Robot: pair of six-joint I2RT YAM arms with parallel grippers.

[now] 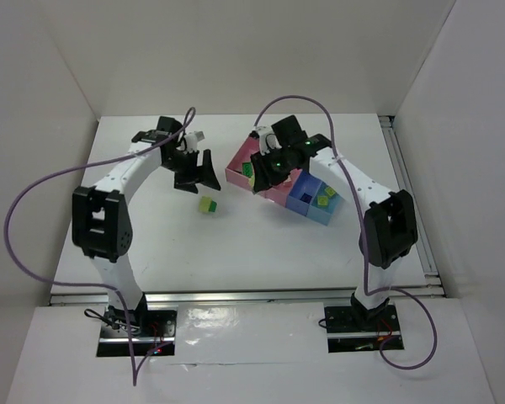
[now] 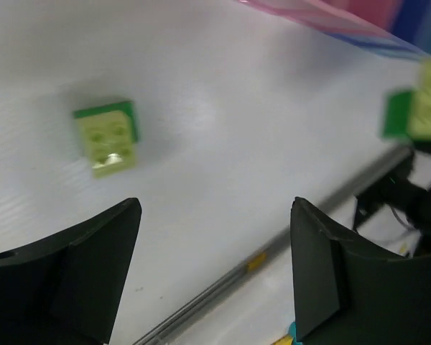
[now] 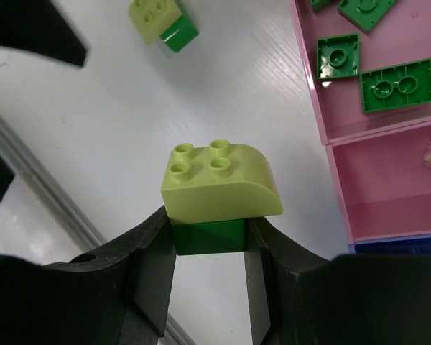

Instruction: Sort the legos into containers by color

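The row of bins (image 1: 273,195) sits slanted on the white desk (image 1: 236,248), toward its far right. From its blue end a strip of bare desk runs to the metal rail (image 1: 408,202) along the right edge. Left of the bins and nearer the arm bases than them, the desk lies open down to the front rail (image 1: 236,295). White walls (image 1: 59,126) close in the left, right and far sides.

The right claw (image 3: 210,230) hangs at the pink end of the row, on the side facing the open desk. Its fingers are clamped on the dark green base of the held lego pair (image 3: 219,188), which has a rounded yellow-green brick stacked on top. The wide pink bin (image 3: 307,86) just beside it holds flat green legos (image 3: 395,86). The narrow pink bin (image 3: 337,194) comes next in the row.

The left claw (image 2: 215,215) stands just left of the bins with its fingers spread wide and nothing between them. The loose lego pair (image 2: 108,138), yellow-green on green, lies on the desk left of the pink end. It is a short way beyond the spread fingertips, nearer the left finger and touching neither.
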